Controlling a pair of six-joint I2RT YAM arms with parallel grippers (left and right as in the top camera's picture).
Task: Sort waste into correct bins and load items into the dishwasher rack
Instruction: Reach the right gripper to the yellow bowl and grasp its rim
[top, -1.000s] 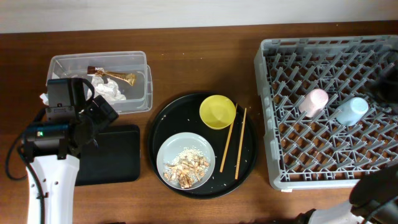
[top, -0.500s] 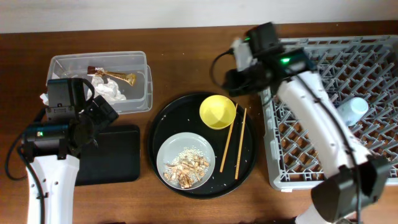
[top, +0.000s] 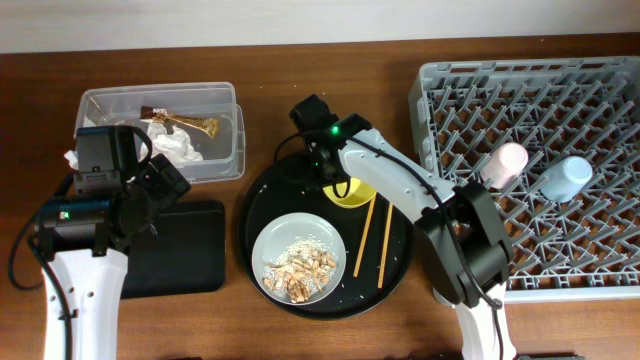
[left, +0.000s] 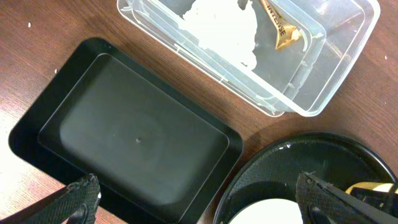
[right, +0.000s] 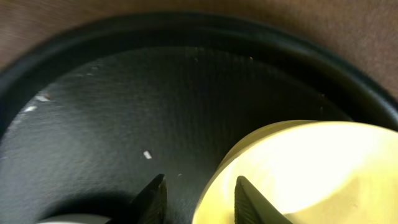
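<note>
**Task status.** Reference landmark: the large round black tray (top: 268, 195).

- Waste: the crumpled white paper napkin (top: 175, 145) and the small gold-and-brown wrapper (top: 190, 125) lie in the clear plastic rectangular tub (top: 120, 100), up and to the left of the round tray.
- Waste: the shallow black rectangular tray (top: 185, 250), just left of the round tray, holds nothing visible.
- Items: the pink cup (top: 505, 163) and the light blue cup (top: 565, 178) lie in the large square grey plastic dishwasher rack (top: 600, 100), to the right of the round tray.
- Left to do, all on the round tray:
  - the yellow-green bowl (right: 298, 168)
  - the round pale grey plate (top: 262, 245)
  - the rice-and-brown-chunk food scraps (top: 300, 265) heaped on the plate
  - the pair of thin wooden chopsticks (top: 368, 235)
- Judgement: roughly half is complete.

**Arm pose.**

- The right arm reaches across the round tray's upper part, ending at the bowl.
- The right gripper (right: 199, 183) is partly open. One finger is outside the bowl's rim and one is over its inside, and they do not appear clamped.
- The left arm hangs left of the round tray, above the rectangular tray.
- The left gripper (left: 199, 205) is spread fully and holds nothing.
</note>
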